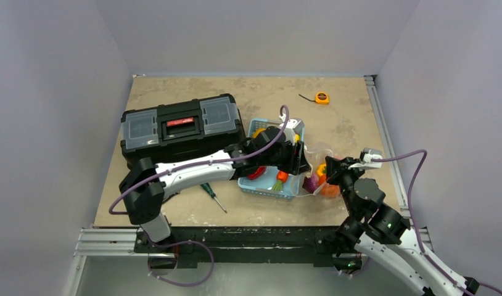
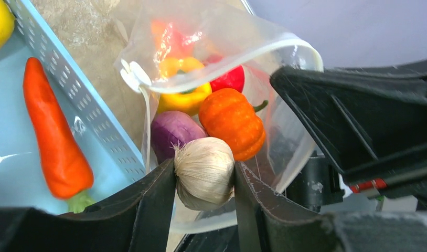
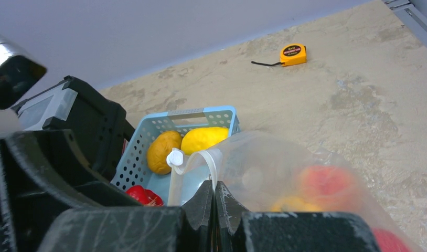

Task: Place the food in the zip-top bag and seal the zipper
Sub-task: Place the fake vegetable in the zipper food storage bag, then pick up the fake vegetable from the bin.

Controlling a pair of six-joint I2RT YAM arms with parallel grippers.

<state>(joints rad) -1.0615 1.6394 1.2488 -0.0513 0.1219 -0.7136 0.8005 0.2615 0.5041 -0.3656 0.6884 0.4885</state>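
Left hand clamps garlic at zip-top bag mouth; bag on counter, 3 o'clock of basket. Right hand pinched shut on bag rim, holding mouth open. Best: carry garlic past zipper before release, rim kept taut.

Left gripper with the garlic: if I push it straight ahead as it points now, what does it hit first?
Probably the orange pumpkin and purple onion lying just inside the open zip-top bag; the garlic would touch them before the left gripper does. Depth is unclear.
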